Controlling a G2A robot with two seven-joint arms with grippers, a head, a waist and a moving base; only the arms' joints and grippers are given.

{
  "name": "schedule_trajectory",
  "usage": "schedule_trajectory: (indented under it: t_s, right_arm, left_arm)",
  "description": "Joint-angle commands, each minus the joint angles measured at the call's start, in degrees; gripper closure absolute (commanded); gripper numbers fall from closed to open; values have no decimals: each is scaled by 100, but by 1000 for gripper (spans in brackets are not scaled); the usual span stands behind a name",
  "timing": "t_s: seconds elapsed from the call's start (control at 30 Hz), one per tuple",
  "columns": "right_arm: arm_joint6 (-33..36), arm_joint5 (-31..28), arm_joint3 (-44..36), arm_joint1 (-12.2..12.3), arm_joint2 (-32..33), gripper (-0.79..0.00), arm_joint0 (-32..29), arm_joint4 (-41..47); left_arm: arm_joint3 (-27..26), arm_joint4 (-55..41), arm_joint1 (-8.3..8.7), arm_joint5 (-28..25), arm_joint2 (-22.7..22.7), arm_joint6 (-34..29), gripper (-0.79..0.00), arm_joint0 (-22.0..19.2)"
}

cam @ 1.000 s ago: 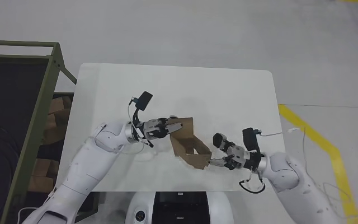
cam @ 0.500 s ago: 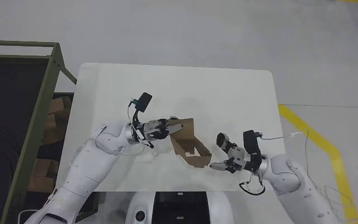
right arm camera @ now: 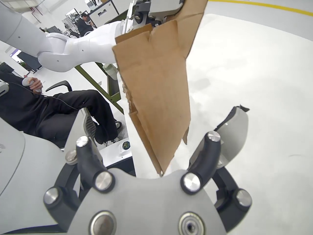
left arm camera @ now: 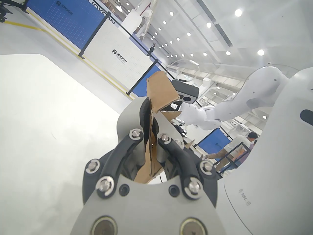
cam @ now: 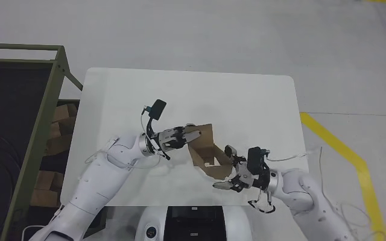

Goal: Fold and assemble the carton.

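Top view, carton (cam: 207, 153): a brown, half-opened sleeve held above the white table (cam: 241, 102), near the front edge and between the two arms. Its hollow is seen from above.
Top view, left gripper (cam: 192, 135): clamped on the carton's far corner flap, judged to anchor the sleeve so it cannot shift.
Top view, right gripper (cam: 225, 170): at the carton's near corner, with fingers spread either side of a wall.
Left wrist view, left gripper (left arm camera: 149, 123): pressed together on a thin cardboard edge that passes between the fingers (left arm camera: 144, 113) (a ragged rim shows just above them).
Left wrist view, carton (left arm camera: 160, 91): a flap rises upright beyond the grip.
Right wrist view, right gripper (right arm camera: 159, 125): wide apart, with nothing pinched. A carton (right arm camera: 156, 79) panel hangs in the gap and appears to touch neither finger.
Right wrist view, purpose: probably placed to close on that panel and fold it while the opposite end is held.
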Motion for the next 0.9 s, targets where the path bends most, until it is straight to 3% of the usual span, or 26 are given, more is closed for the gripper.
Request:
schedule_trajectory:
  t_s: [0.0,0.5,0.87]
  right_arm:
    - [-50,137,-118,-10,-59,-785,-47,-206]
    - [-206,725,-572,-70,-469,-785,-153,-1032]
    - [-374,959,-549,-87,-512,-785,-143,-1095]
  left_arm:
    - [14,9,-9,21,27,67,0,-10]
    - [114,22,-47,74,198,238,0,-107]
    - [152,-56,-38,-20,174,296,0,-116]
